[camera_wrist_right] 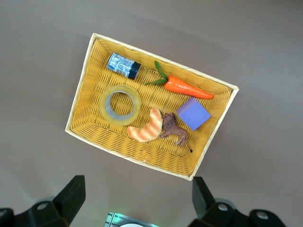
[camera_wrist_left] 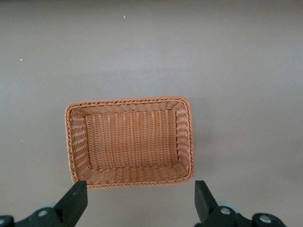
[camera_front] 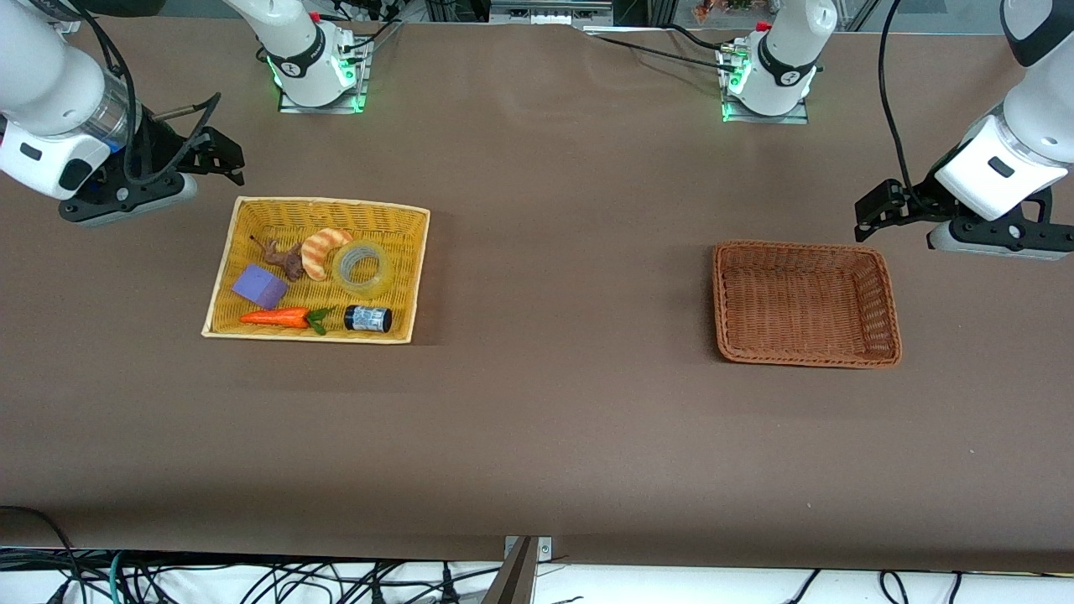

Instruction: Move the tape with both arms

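Tape (camera_front: 362, 268) in yellow basket (camera_front: 243, 220) on brown table (camera_front: 554, 419); both jaws spread.

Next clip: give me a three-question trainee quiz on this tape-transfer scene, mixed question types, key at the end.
1. True or false: the tape lies in the brown basket.
2. Multiple choice: in the yellow basket, what lies directly beside the tape? A) carrot B) croissant C) purple block
3. Short answer: what state are the left hand and right hand in, and does either hold anything?

Key:
1. False; it lies flat in the yellow basket, and the brown basket holds nothing.
2. B.
3. Both open and empty: the left hangs by the brown basket, the right by the yellow one.
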Available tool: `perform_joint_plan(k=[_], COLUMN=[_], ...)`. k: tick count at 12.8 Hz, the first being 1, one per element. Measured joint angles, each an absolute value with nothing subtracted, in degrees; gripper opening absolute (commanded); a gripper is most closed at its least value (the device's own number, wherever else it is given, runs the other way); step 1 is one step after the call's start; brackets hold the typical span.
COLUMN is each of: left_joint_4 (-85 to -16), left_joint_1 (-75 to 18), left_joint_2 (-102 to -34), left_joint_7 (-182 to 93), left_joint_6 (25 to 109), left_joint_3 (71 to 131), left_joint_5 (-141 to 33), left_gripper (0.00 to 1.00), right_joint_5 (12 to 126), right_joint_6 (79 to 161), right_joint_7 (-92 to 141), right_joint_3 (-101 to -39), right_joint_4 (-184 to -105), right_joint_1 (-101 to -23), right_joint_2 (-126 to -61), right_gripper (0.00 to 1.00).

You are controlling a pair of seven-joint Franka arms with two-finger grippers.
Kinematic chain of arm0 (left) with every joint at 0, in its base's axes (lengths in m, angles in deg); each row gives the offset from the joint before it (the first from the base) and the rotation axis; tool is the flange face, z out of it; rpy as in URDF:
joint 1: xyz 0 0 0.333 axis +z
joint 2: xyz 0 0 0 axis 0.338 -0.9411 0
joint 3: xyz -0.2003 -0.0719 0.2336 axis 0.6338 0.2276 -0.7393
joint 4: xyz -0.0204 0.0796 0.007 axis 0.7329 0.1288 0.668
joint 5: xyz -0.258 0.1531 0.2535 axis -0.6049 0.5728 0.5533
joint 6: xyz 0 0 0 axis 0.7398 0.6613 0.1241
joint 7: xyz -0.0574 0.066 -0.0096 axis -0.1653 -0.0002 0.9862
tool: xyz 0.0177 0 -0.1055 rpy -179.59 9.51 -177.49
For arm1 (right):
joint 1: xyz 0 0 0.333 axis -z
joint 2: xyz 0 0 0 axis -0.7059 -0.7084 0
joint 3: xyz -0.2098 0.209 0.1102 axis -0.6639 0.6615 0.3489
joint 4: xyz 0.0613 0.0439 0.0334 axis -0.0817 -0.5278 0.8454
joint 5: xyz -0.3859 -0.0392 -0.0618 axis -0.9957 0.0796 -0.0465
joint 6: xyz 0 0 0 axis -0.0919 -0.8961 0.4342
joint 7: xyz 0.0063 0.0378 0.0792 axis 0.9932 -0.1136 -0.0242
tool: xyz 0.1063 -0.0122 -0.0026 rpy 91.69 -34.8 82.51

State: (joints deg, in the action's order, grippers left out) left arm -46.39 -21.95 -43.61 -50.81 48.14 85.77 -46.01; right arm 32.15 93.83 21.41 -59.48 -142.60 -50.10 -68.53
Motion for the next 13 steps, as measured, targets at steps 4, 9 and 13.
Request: perform_joint_plan(k=[4, 9, 13], left_joint_4=[-46.3, -46.3, -46.3], left_joint_1=[-21.9, -21.8, -21.9], left_joint_2=[-43.6, -43.6, -43.6], left_joint_7=[-51.6, -51.8, -51.9], left_joint_6=[48.1, 48.0, 48.0], left_joint_3=[85.7, 85.4, 85.8], left_joint_5=[-46.0, -46.0, -45.8], left_gripper=[1.0, 1.0, 1.0], right_joint_5=[32.1, 32.1, 32.1], right_joint_6=[93.6, 93.5, 93.3], right_joint_7=[21.4, 21.4, 21.4], right_joint_3=[-59.5, -59.5, -59.5], right_joint_4=[-142.6, -142.6, -142.6], right_joint_1=[-50.1, -50.1, -50.1], right_joint_2=[-68.5, -68.4, -68.4], right_gripper=[1.0, 1.0, 1.0])
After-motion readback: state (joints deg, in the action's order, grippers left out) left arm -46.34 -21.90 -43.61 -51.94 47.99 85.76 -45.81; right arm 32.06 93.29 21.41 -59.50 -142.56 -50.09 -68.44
